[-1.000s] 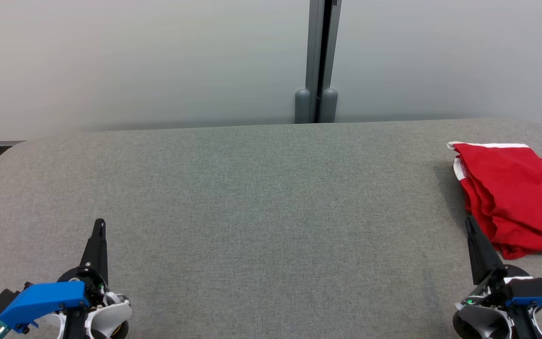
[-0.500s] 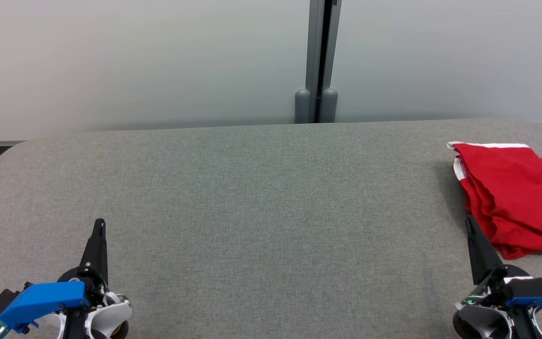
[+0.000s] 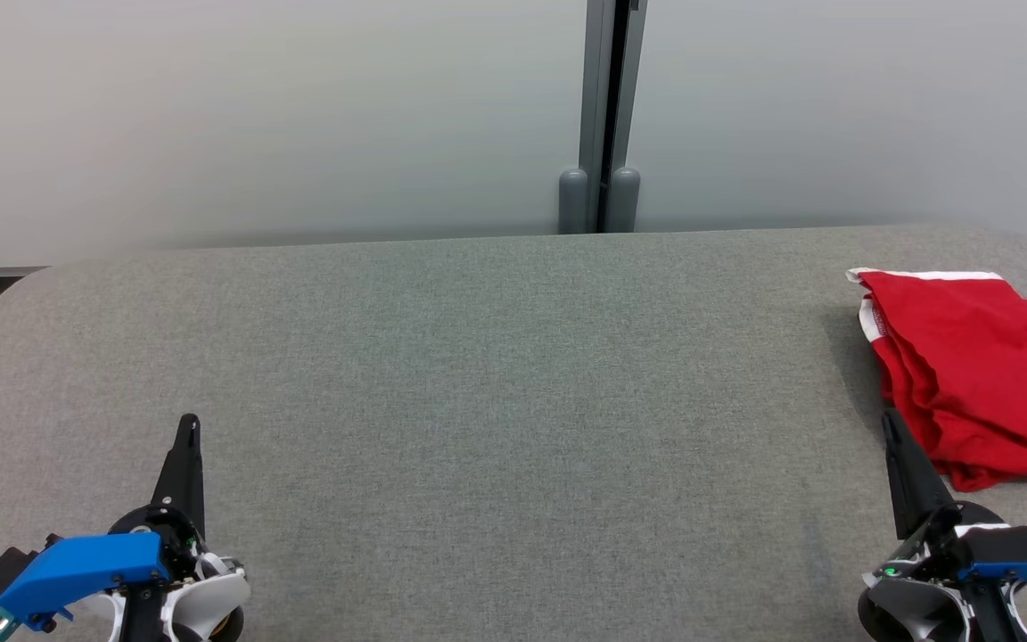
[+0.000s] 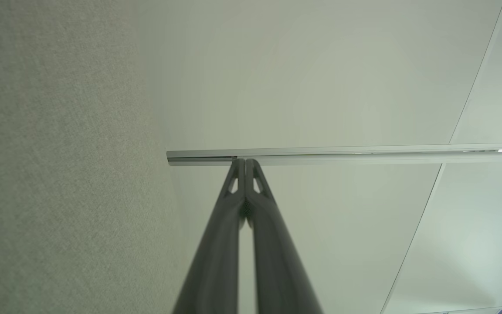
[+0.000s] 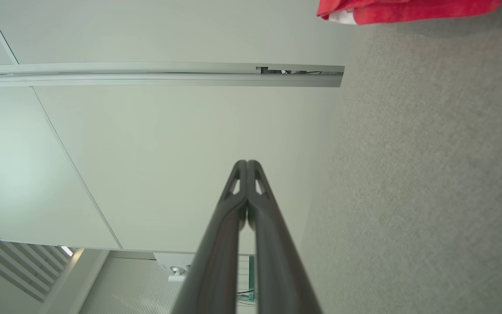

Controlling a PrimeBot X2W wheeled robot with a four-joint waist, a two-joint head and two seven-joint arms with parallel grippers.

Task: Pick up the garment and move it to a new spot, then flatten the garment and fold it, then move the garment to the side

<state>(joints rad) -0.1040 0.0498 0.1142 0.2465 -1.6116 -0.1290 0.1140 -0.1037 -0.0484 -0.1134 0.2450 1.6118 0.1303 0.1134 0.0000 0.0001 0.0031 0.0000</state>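
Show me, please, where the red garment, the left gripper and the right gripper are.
red garment (image 3: 981, 374), head view, middle of the folded cloth.
left gripper (image 3: 190, 423), head view, closed fingertips.
right gripper (image 3: 889, 418), head view, closed fingertips.

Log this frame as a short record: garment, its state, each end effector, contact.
garment: red garment, white trim, at the right edge of the grey table
state: folded, some creases
left end effector: shut, empty, over bare table
right end effector: shut, empty, tip beside the garment's near edge
contact: cannot tell for the right; left is apart
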